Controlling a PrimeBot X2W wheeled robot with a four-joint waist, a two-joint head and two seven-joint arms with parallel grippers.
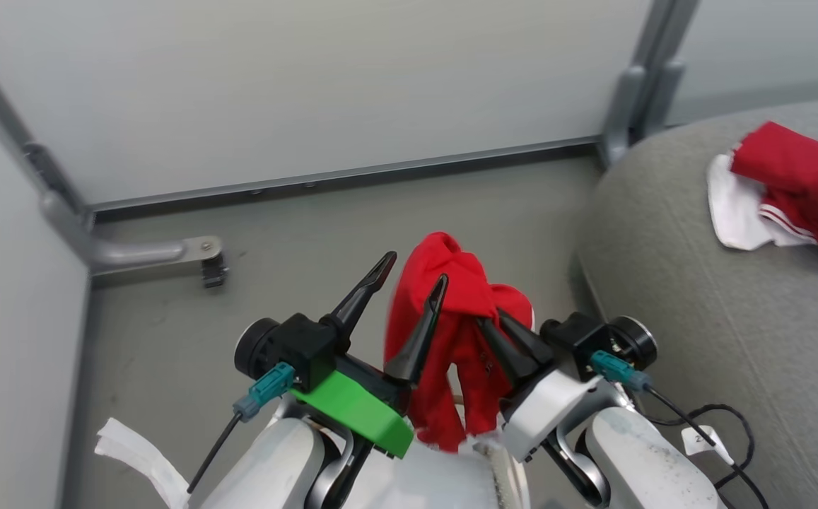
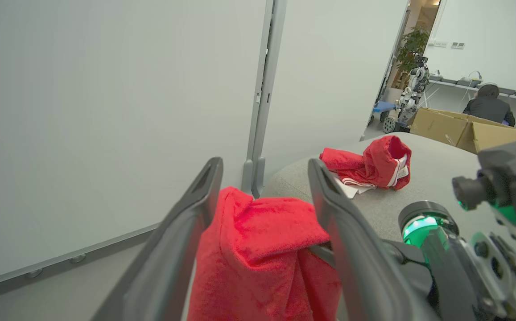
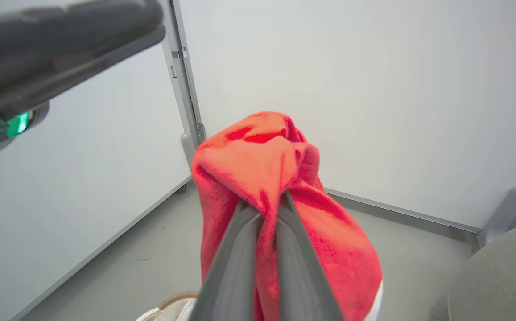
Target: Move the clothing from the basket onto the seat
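A plain red garment (image 1: pixel 451 297) hangs in the air above the floor, pinched in my right gripper (image 1: pixel 493 322), which is shut on it (image 3: pixel 262 205). The cloth (image 3: pixel 262 151) bunches over those fingertips and droops below. My left gripper (image 1: pixel 412 276) is open just left of the garment, its fingers (image 2: pixel 204 191) spread wide with the red cloth (image 2: pixel 258 249) beyond them. A red-and-white striped garment (image 1: pixel 790 184) lies on the grey seat (image 1: pixel 698 297) to the right. The same garment (image 2: pixel 373 165) shows in the left wrist view. A bit of the basket's brown woven rim (image 3: pixel 175 299) peeks in below.
Pale partition walls with grey posts (image 1: pixel 635 85) close off the far side and left. A metal foot bracket (image 1: pixel 161 251) sits on the grey floor. A black cable (image 1: pixel 713 417) loops by my right arm. Far off are a cardboard box (image 2: pixel 463 129), another robot (image 2: pixel 411 93) and a seated person (image 2: pixel 489 104).
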